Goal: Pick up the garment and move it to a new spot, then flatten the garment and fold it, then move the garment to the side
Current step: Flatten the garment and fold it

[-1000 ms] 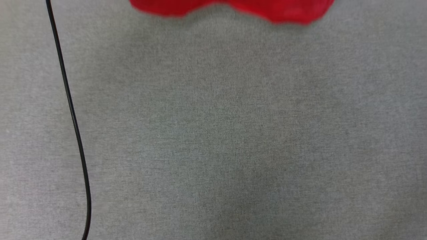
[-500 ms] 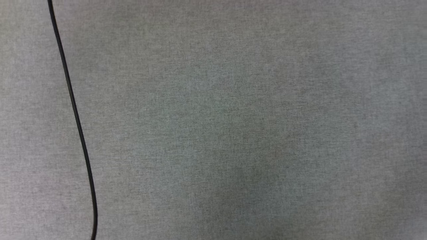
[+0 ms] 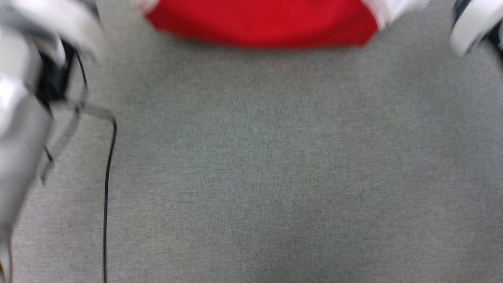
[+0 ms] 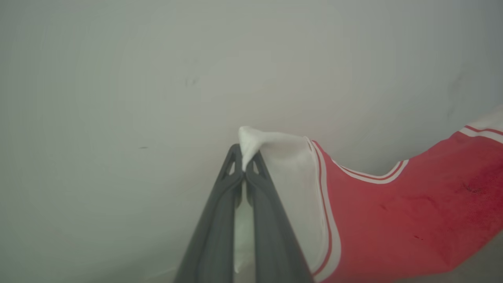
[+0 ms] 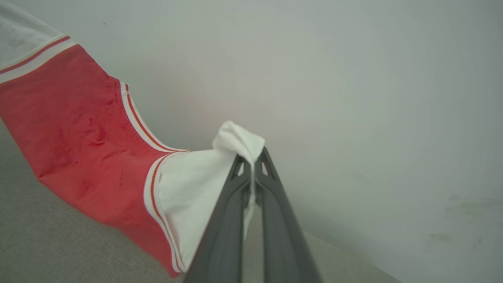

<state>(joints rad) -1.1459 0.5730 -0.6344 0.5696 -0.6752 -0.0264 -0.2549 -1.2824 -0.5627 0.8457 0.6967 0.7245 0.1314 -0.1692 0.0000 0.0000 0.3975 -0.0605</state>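
Note:
The garment [image 3: 259, 23] is red with white sleeves and hangs stretched across the top of the head view, blurred. In the left wrist view my left gripper [image 4: 244, 159] is shut on the tip of a white sleeve, and the garment [image 4: 393, 220] runs off to the right with its striped trim showing. My right gripper [image 5: 253, 162] is likewise shut on the other white sleeve, with the garment [image 5: 78, 129] spreading away to the left. The garment hangs between the two grippers above the grey cloth surface [image 3: 275, 165].
A thin black cable [image 3: 106, 196] runs down the left of the grey surface. My blurred pale left forearm [image 3: 23, 102] covers the left edge and my right arm [image 3: 471, 23] the top right corner. A pale wall [image 4: 157, 78] stands behind the garment.
The garment slid out past the top edge of the head view, then came back lower and wider. Both pale arms have entered the view, and the cable's line has shifted.

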